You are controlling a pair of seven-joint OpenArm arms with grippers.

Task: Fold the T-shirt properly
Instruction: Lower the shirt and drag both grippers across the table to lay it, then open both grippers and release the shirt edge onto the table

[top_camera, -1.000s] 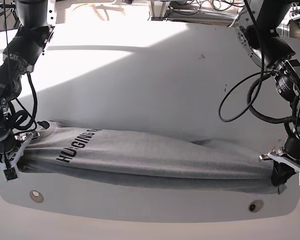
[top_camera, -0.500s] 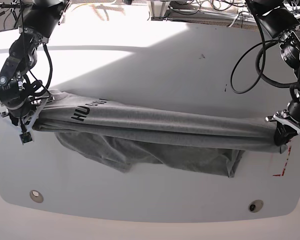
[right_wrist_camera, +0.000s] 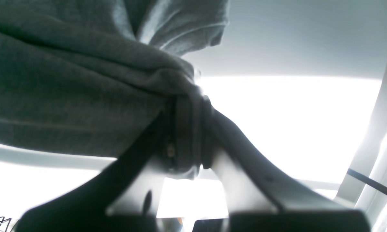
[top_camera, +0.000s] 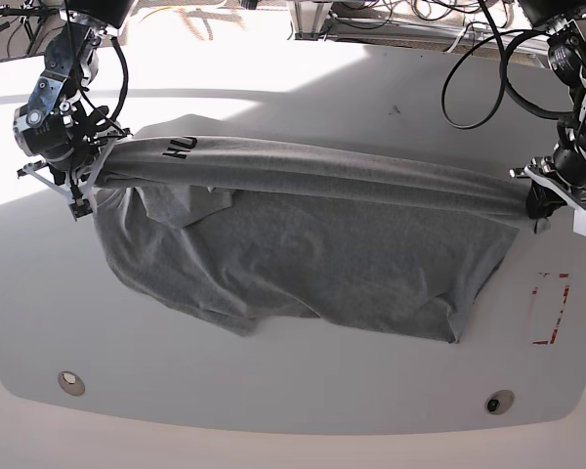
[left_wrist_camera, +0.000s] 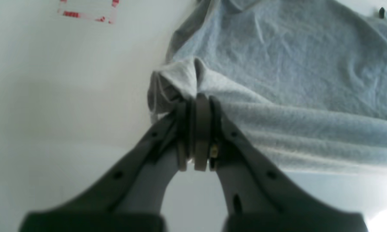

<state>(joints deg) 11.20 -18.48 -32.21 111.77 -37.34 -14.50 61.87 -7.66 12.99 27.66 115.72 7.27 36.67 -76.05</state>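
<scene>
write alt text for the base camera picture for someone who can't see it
Two robot arms hold a grey T-shirt stretched between them above a white table, the right tool and left tool each shut on one end. The loose cloth hangs down onto the table.

Lettering on the cloth
The T-shirt (top_camera: 303, 234) shows black capitals "HU" near its raised edge; the remaining letters are hidden in the fold.

The base view looks down from the near edge across the white table (top_camera: 303, 117). Each wrist view sits close behind its own closed jaws; all three share the stretched heather-grey cotton T-shirt (top_camera: 313, 244) (left_wrist_camera: 277, 80) (right_wrist_camera: 68, 80).
</scene>
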